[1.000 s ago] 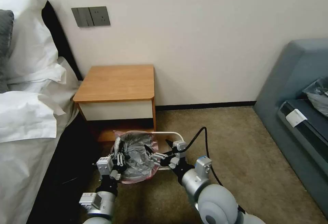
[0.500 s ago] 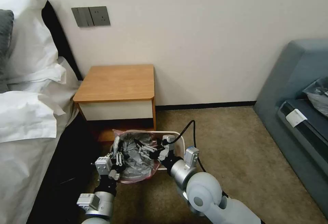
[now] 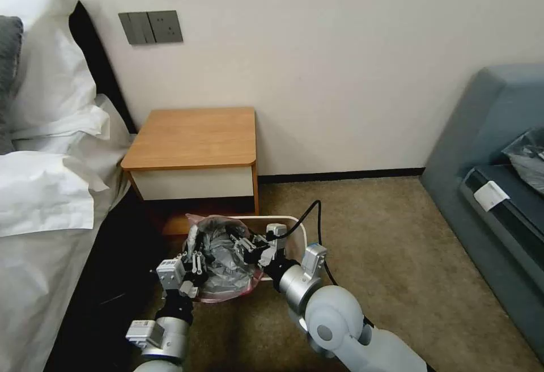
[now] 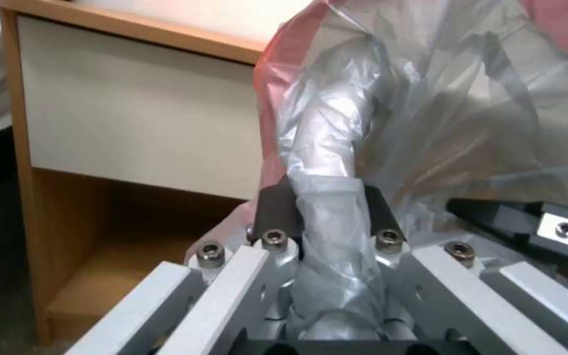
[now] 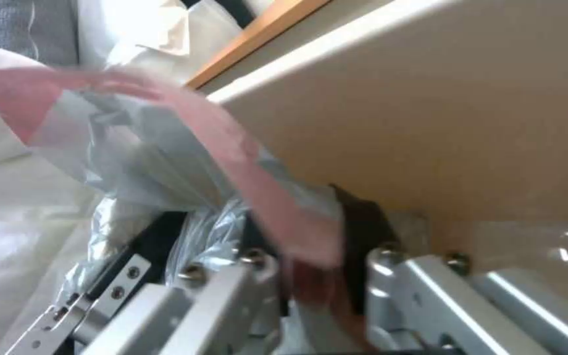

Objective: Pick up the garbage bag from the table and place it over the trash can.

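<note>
The garbage bag (image 3: 224,264), crinkly grey with a pink rim, hangs bunched over the left part of the trash can (image 3: 297,229), whose cream-white rim shows to the right of it. The can stands on the carpet just in front of the table (image 3: 192,136). My left gripper (image 3: 197,252) is shut on a twisted fold of the bag (image 4: 327,148) on its left side. My right gripper (image 3: 239,243) is closing on the pink rim (image 5: 297,217), close against the can's wall (image 5: 461,123). The table's white drawer front (image 4: 133,118) shows behind.
A bed with white linen (image 3: 45,190) runs along the left, close to my left arm. A blue-grey sofa (image 3: 498,202) with a dark plastic bag (image 3: 530,159) on it stands at the right. Open carpet (image 3: 385,247) lies between.
My right arm has swung left and slightly away from me, and its gripper, open before, is now closing on the bag's pink rim. The bag is more bunched. The left gripper has barely moved.
</note>
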Robot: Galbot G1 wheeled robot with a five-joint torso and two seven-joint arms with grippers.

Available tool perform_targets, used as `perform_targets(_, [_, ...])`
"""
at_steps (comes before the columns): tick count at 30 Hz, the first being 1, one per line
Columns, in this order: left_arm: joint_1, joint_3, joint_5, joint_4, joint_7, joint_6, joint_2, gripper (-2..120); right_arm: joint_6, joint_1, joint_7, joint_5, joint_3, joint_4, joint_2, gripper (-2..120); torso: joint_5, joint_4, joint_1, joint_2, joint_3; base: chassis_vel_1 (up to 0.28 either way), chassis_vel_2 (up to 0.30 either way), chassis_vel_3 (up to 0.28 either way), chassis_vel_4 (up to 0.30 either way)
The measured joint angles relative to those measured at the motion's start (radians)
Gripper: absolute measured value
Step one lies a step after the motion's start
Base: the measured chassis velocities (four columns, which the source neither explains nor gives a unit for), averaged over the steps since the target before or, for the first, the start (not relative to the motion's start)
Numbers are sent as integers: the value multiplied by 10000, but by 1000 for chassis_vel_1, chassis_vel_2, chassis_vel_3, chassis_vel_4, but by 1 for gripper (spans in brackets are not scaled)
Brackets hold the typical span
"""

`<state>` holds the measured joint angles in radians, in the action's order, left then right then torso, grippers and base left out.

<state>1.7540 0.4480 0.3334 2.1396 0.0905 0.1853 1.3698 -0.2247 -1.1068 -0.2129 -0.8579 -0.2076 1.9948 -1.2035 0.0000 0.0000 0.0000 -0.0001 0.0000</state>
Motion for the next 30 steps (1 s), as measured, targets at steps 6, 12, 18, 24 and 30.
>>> perform_targets(6, [-26, 4, 269, 48, 131, -149, 14, 8, 28, 4, -12, 15, 63, 91, 55, 0, 0, 0, 0, 0, 0, 0, 0, 0, 0])
perform_targets(12, [-79, 6, 430, 45, 373, -317, 38, 8, 41, -75, -26, 54, 301, 493, 297, 0, 0, 0, 0, 0, 0, 0, 0, 0, 0])
perform_targets(18, [-140, 41, 531, -36, 615, -412, 52, 8, -41, -377, -16, 61, 671, 1101, 692, 0, 0, 0, 1, 0, -1, 0, 0, 0, 0])
perform_targets(24, [-219, 89, 578, -103, 763, -495, 72, 8, -155, -645, 130, 130, 1130, 1588, 1071, 0, 1, -1, 0, 0, 0, 0, 0, 0, 0])
perform_targets(30, [-234, 101, 570, -125, 747, -504, 141, 8, -237, -545, 270, 227, 1468, 1760, 1319, 0, 1, -1, 0, 0, 0, 0, 0, 0, 0])
